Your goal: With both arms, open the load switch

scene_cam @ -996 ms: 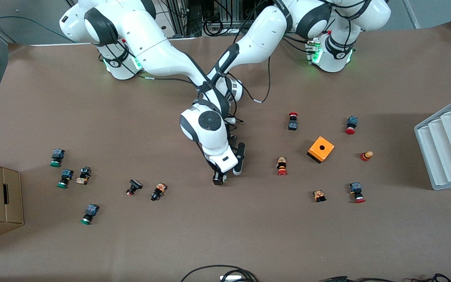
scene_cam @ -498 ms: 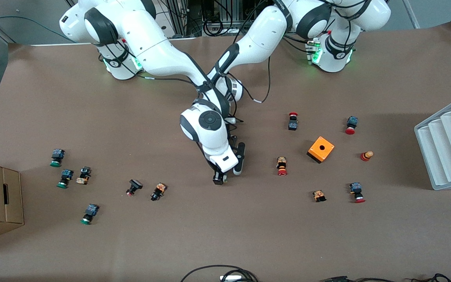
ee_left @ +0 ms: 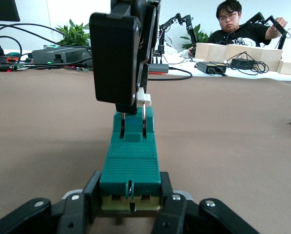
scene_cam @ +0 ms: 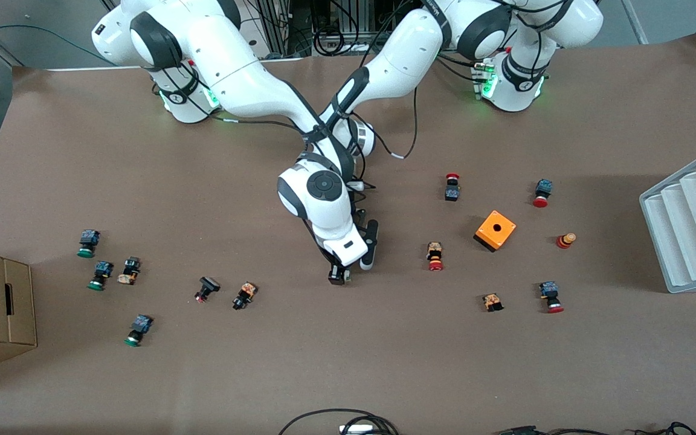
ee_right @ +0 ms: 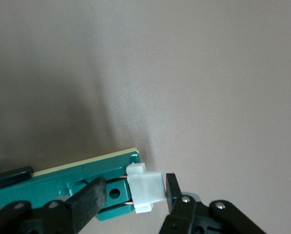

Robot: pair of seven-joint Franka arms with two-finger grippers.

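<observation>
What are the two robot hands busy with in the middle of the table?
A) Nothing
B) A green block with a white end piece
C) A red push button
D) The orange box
B: the left gripper clamps one end of the load switch, while the right gripper has its fingers around the white piece.

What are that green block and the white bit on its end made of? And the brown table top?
The load switch looks like moulded plastic, matte dark green, with ribbed ridges on top. Its white piece seems smooth plastic too, slightly glossy. The table looks covered in brown paper or a mat; dull, no shine.
</observation>
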